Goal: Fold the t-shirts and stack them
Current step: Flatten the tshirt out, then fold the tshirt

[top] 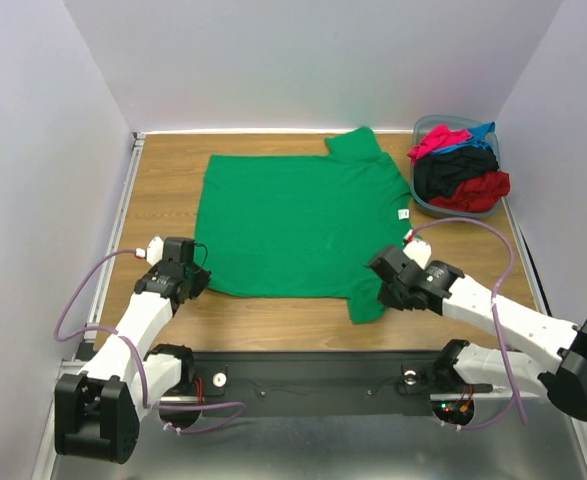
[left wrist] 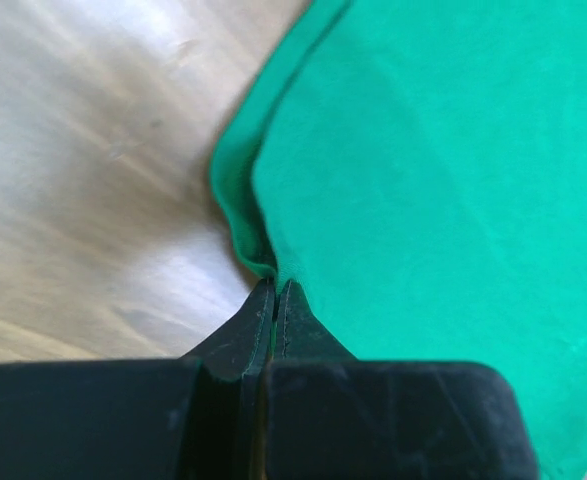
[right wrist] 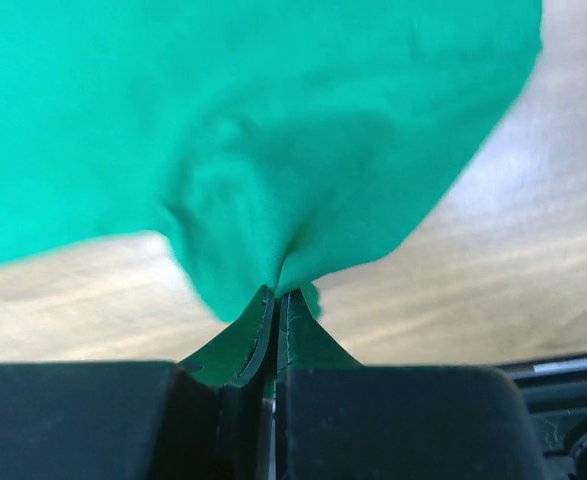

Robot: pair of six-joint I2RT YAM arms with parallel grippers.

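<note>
Cloth of the green t-shirt [top: 303,220] sits clamped in my left gripper [left wrist: 275,290] and right gripper [right wrist: 276,295]; I should lift both evenly, hem taut.

No writing, brand, number or sign can be read in any view. The only label is a small white tag [top: 401,213] on the green t-shirt [top: 303,225], on the side toward the right edge of the bench [top: 168,180]. Its print is too small to make out.
</note>
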